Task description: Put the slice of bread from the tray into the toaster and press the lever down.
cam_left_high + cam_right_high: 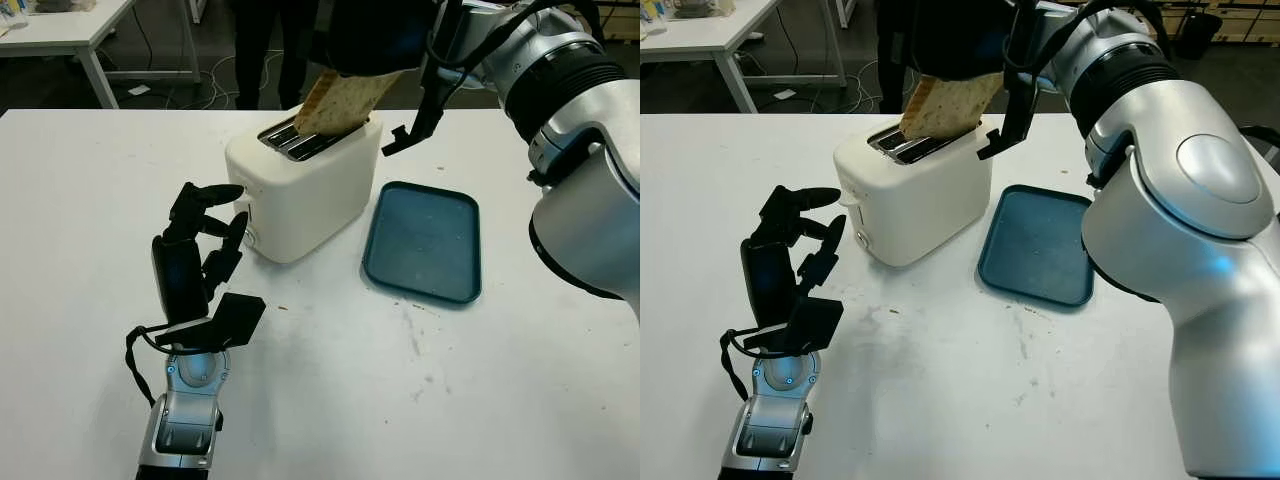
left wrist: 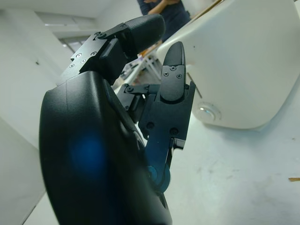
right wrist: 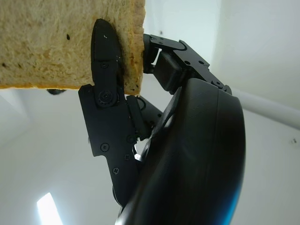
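1. My right hand (image 3: 154,117) sits at the upper middle of the head views, above the cream-white plastic two-slot toaster (image 1: 300,185). Its fingers (image 3: 105,84) are clamped on the pale, brown-crusted slice of bread (image 1: 340,100).
2. The slice is tilted, its lower edge at the mouth of the nearer slot at the toaster's top. I cannot tell whether that edge has entered the slot.
3. In the right wrist view one black finger presses across the bread's face, close to its cut edge.
4. The flat teal rectangular plastic tray (image 1: 425,240) lies right of centre, just beside the toaster's right side and apart from it. It carries nothing.
5. My left hand (image 1: 200,245) stands at the lower left of the left eye view, wrist above the white tabletop (image 1: 400,400), holding nothing, open. Its fingertips (image 2: 173,70) are near the toaster's left end face, where a small round knob (image 2: 208,111) shows. I cannot tell whether they touch that face.
6. Bare tabletop spreads across the lower middle and lower right of the frame, marked by a few crumbs and smudges.
7. The table's far edge runs across the upper frame behind the toaster. Beyond it stand a person's dark legs (image 1: 265,50) and, at the upper left, a second white table (image 1: 70,30).
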`<control>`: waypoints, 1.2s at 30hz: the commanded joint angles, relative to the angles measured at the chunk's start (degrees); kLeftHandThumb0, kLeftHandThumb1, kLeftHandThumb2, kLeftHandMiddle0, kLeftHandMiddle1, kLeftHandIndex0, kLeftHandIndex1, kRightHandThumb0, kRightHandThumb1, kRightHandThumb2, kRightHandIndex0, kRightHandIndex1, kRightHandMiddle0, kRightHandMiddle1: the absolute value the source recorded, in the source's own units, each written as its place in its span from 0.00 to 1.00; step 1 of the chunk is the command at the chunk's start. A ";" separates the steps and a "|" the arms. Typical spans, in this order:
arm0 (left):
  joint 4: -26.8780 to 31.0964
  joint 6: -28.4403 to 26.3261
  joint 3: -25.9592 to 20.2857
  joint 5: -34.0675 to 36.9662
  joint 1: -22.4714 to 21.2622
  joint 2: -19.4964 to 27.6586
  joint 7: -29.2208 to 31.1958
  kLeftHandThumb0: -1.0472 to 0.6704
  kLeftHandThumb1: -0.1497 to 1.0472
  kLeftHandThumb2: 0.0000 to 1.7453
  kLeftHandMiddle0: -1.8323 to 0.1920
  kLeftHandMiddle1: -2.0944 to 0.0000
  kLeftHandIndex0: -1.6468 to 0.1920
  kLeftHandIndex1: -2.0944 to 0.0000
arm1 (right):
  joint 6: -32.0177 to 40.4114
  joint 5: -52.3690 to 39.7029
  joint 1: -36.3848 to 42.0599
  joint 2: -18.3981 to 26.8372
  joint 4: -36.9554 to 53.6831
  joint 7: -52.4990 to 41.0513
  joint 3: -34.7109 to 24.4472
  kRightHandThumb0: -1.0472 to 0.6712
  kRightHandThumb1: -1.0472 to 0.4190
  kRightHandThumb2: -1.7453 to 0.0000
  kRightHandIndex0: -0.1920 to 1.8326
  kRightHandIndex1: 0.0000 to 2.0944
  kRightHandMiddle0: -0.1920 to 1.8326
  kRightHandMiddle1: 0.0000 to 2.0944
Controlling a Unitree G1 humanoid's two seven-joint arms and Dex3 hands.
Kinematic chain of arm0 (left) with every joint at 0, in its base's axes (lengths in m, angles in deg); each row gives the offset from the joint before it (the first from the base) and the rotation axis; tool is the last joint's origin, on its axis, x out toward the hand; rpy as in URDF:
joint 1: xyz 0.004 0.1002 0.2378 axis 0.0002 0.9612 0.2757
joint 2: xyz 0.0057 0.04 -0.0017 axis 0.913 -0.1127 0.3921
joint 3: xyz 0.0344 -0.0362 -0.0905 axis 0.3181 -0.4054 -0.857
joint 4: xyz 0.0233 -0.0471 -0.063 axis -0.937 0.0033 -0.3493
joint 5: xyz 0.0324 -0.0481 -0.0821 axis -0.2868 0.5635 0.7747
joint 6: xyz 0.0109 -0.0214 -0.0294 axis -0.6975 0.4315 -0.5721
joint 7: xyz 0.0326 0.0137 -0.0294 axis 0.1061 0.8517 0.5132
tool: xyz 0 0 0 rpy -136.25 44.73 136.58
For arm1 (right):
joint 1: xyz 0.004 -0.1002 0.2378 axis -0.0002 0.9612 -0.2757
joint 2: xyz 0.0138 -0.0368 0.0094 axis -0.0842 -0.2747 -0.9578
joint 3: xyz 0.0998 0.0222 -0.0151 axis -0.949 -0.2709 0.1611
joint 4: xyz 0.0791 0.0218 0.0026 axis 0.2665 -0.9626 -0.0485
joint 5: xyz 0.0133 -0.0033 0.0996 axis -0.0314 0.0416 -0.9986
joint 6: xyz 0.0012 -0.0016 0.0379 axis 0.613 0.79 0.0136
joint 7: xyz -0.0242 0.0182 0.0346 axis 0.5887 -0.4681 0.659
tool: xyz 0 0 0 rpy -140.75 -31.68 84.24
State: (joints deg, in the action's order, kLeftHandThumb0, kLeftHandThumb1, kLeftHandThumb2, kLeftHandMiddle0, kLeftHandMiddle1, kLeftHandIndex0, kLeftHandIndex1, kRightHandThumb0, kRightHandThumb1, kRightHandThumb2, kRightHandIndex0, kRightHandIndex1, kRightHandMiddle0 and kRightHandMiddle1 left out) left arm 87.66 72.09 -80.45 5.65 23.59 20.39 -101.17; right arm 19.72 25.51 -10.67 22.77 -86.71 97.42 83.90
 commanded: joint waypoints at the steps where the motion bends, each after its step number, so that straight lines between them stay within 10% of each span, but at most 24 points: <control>1: 0.25 -0.07 0.26 -0.16 0.42 -0.29 -0.23 0.49 0.89 0.12 0.61 0.26 0.61 0.53 | 1.66 1.18 0.19 -0.45 0.00 -0.15 1.01 0.28 0.09 0.74 0.68 0.83 0.47 0.83; 12: -0.03 0.34 0.36 -0.16 0.61 -0.62 -0.55 0.50 0.89 0.12 0.61 0.26 0.61 0.53 | 0.57 3.39 0.24 -2.52 0.04 -1.19 4.19 0.28 0.09 0.70 0.68 0.83 0.46 0.82; 20: -0.13 0.16 0.45 -0.50 0.86 -0.69 -0.90 0.49 0.89 0.12 0.61 0.27 0.62 0.53 | 1.29 5.60 -0.91 -4.32 0.35 0.40 6.23 0.29 0.09 0.86 0.66 0.83 0.54 0.29; 27: -0.07 0.02 0.81 -0.64 1.08 -0.81 -0.93 0.49 0.89 0.13 0.61 0.27 0.61 0.54 | 1.48 3.50 -0.88 -7.09 0.50 -3.44 4.14 0.23 0.09 0.77 0.67 0.83 0.48 0.78; 36: 0.02 0.03 1.00 -0.60 1.45 -1.08 -1.54 0.51 0.89 0.12 0.61 0.24 0.62 0.47 | 4.29 4.56 -2.26 -8.34 1.08 -12.36 3.79 0.02 0.09 0.91 0.16 0.50 0.34 0.13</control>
State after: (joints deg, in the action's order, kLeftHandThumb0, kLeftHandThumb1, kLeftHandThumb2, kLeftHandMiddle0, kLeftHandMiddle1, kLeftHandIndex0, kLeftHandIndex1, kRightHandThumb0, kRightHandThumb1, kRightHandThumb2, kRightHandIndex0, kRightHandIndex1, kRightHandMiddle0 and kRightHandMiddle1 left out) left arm 87.66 72.05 -79.79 5.08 24.60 19.93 -102.32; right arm 22.47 30.22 -11.09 14.28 -86.06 85.30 87.61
